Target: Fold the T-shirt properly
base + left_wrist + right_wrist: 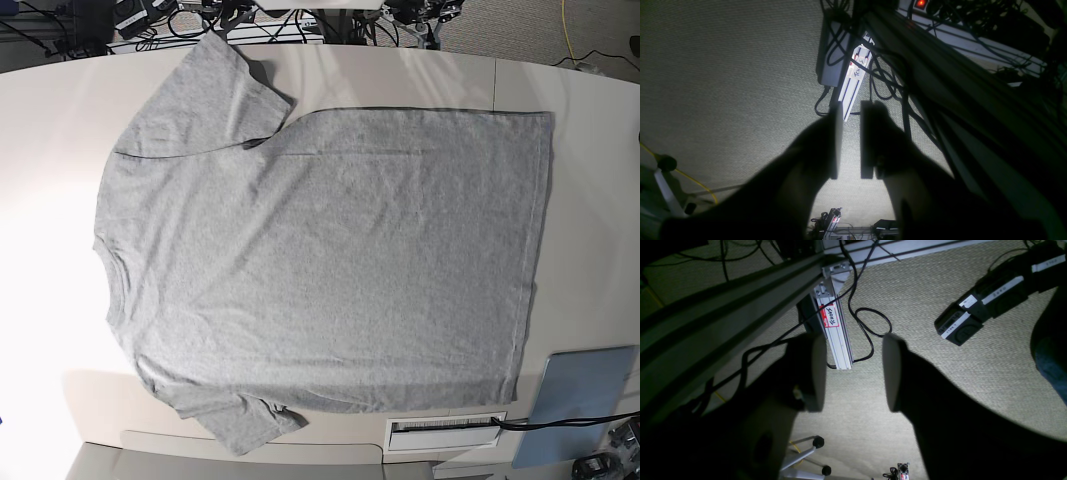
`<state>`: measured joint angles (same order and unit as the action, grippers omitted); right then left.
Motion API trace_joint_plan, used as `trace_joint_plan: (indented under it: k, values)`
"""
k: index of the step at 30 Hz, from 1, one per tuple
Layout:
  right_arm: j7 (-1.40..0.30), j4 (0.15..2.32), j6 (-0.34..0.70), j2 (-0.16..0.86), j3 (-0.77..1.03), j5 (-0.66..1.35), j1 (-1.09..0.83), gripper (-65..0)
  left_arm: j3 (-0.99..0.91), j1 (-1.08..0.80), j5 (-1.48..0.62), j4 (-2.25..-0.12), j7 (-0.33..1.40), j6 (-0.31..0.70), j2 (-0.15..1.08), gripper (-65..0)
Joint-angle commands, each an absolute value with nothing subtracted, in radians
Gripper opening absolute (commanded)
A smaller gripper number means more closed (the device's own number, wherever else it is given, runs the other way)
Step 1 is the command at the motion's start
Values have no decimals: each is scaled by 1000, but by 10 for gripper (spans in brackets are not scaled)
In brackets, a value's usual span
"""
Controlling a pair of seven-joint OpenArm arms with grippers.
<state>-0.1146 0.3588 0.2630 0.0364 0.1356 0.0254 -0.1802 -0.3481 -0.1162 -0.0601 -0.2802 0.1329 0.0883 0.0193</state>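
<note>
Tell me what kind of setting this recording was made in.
Probably a robotics lab or workshop: a grey T-shirt lies flat on a pale table, above a carpet floor with tangled cables and a power strip.

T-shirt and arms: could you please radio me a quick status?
Left end effector narrowly parted, right end effector open, both empty, off the table. T-shirt spread flat, plain side up, unfolded. Blue sheet near the hem corner.

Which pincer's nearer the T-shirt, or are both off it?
Neither left nor right can be called: T-shirt lies flat on the table with no arm in base view. Left pincer and right pincer both face carpet, holding nothing.
</note>
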Motion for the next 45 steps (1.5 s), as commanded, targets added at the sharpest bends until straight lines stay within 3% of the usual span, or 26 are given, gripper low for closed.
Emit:
trace_joint_plan:
  k: [1, 12, 14, 19, 45]
  values:
    - [-104, 364, 272, 44, 138, 25, -186, -387, -349, -119, -55, -281, 130, 97, 17, -537]
    - [-104, 364, 272, 44, 138, 26, -186, -387, -349, -119, -55, -281, 130, 97, 21, -536]
    - [-104, 364, 272, 44, 138, 26, -186, -387, -349, -119, -55, -281, 130, 96, 20, -502]
    - [-104, 364, 272, 44, 138, 26, -186, -387, -349, -119, -55, -281, 130, 97, 26, -342]
    - [-104, 364, 272, 44, 138, 26, -186, -387, -349, -119, -55, -281, 130, 97, 26, -340]
